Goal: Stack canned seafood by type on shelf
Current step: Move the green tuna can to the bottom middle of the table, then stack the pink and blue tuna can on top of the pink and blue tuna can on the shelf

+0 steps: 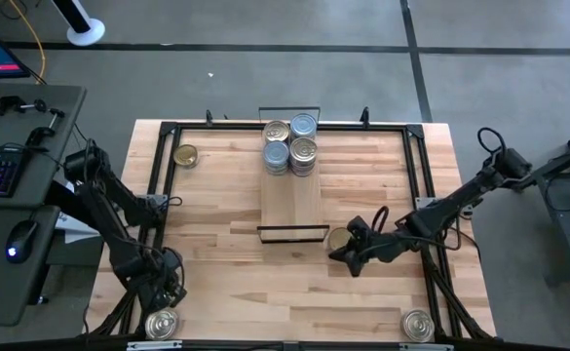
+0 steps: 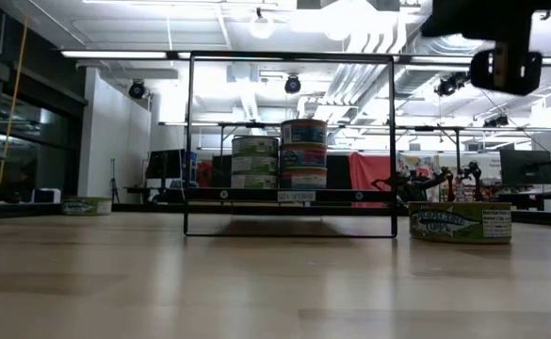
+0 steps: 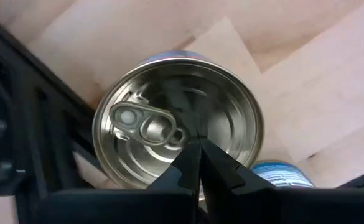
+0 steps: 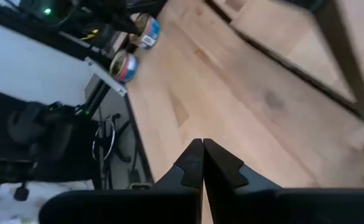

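Nearby, a loose tin (image 1: pixel 339 238) sits beside the right gripper (image 1: pixel 348 255), its fingers pressed together.

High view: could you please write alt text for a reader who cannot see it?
Four stacks of tins stand at the far end of a narrow wooden shelf lying on a butcher-block table. The right end effector, shut, is beside a gold-topped tin near the shelf's front end; the left end effector, shut, is above a tin at the near-left corner.
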Tool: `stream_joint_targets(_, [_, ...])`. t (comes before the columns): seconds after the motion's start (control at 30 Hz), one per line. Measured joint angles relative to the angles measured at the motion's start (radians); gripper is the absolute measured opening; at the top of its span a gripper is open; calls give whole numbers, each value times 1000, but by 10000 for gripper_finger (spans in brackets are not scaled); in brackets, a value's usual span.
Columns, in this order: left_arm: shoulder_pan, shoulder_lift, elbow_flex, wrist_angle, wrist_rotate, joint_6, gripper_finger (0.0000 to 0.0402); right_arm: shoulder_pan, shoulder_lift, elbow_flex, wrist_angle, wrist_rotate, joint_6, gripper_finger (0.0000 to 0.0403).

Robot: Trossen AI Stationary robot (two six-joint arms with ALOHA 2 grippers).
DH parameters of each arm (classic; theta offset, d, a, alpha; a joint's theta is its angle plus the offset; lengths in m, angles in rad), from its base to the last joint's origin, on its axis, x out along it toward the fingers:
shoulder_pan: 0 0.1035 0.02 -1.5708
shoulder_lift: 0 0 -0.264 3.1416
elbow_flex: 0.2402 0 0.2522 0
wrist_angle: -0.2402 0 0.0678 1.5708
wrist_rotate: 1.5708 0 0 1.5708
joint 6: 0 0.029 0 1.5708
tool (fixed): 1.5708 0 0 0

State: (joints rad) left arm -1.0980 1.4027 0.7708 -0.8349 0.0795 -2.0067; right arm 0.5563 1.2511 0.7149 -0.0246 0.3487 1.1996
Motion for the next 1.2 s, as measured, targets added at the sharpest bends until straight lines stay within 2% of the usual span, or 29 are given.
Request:
stream_joint_targets(0.1, [24, 40, 4, 82, -34, 1, 0, 36, 0, 14, 0, 0, -7, 0])
stream_joint_targets(0.27, [123, 81, 3, 260, -285, 141, 0, 126, 25, 18, -12, -11, 15, 0])
stream_joint_targets(0.37, [213, 120, 2, 362, -385, 241, 0, 173, 79, 18, -18, -12, 41, 0])
stream_joint_targets(0.57, [434, 265, 21, 681, -433, 489, 0, 225, 233, 18, 69, -17, 60, 0])
stream_joint_targets(0.7, [545, 389, 124, 819, -413, 692, 0, 227, 335, 18, 203, -19, 59, 0])
stream_joint_targets(0.8, [598, 446, 228, 811, -374, 835, 0, 217, 395, 18, 307, -15, 56, 0])
stream_joint_targets(0.9, [624, 457, 314, 764, -336, 996, 0, 203, 438, 55, 300, -7, 19, 0])
stream_joint_targets(1.0, [622, 407, 363, 730, -337, 1112, 0, 172, 480, 134, 204, -12, -38, 0])
stream_joint_targets(1.2, [546, 306, 361, 608, -399, 1240, 0, 91, 598, 367, -56, -25, -169, 0])
